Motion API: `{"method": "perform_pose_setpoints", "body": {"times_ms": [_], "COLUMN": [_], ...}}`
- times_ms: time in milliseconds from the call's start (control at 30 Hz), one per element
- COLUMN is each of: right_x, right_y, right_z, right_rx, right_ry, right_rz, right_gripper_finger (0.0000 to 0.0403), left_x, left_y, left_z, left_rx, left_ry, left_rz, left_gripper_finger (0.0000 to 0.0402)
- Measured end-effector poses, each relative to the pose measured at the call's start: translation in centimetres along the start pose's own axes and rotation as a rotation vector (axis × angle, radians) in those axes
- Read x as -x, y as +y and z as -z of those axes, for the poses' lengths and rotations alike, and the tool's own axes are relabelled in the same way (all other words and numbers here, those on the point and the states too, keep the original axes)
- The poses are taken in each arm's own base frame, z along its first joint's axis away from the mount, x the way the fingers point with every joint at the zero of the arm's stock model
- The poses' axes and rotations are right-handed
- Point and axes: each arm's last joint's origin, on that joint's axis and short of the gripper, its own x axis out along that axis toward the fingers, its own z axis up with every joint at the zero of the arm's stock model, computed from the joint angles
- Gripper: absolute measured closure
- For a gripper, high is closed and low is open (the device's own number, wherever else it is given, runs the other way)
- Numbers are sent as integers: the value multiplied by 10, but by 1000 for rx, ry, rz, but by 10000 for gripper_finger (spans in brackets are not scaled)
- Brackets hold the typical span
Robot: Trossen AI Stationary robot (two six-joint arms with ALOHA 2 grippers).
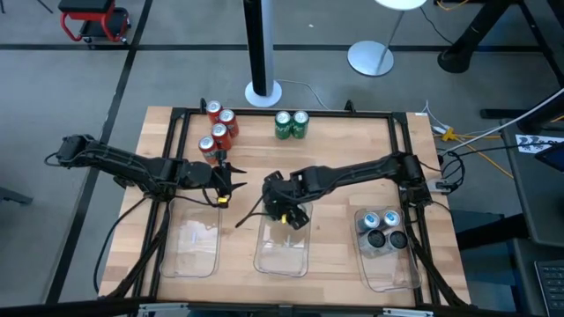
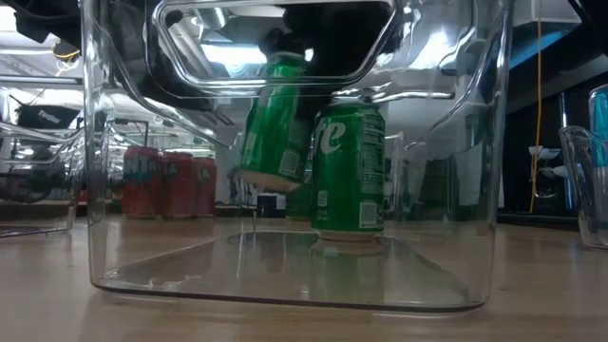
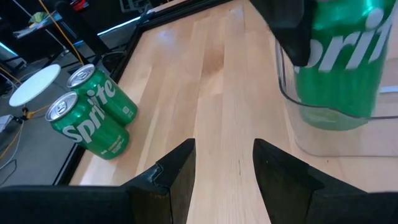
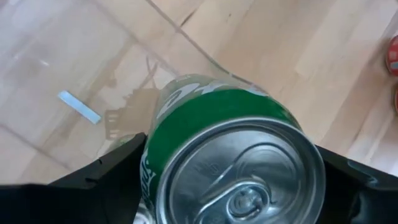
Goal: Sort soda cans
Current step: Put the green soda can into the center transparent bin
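A green cylindrical soda can [image 4: 236,155] is clamped tilted in the right gripper [image 1: 286,210] over the clear plastic middle tray [image 2: 285,285]. Another green can [image 2: 349,169] is stood inside. The left gripper [image 3: 222,163] is held apart, empty.

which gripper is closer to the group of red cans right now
Left. The left gripper sits open just beside the red cans; the right gripper is farther off, over the middle tray.
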Motion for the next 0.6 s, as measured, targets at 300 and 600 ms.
{"method": "perform_pose_setpoints", "body": {"times_ms": [300,600], "right_x": [-12,-19], "right_y": [0,-1], "right_z": [-2,-4], "right_rx": [-2,22], "right_ry": [5,-20], "right_rz": [0,-13], "right_gripper_finger": [66,64], "left_x": [0,0], "left_y": [0,0], "left_z": [0,0], "left_rx": [2,1], "left_ry": [-4,-1], "left_rz": [-1,0], "left_gripper_finger": [249,249]}}
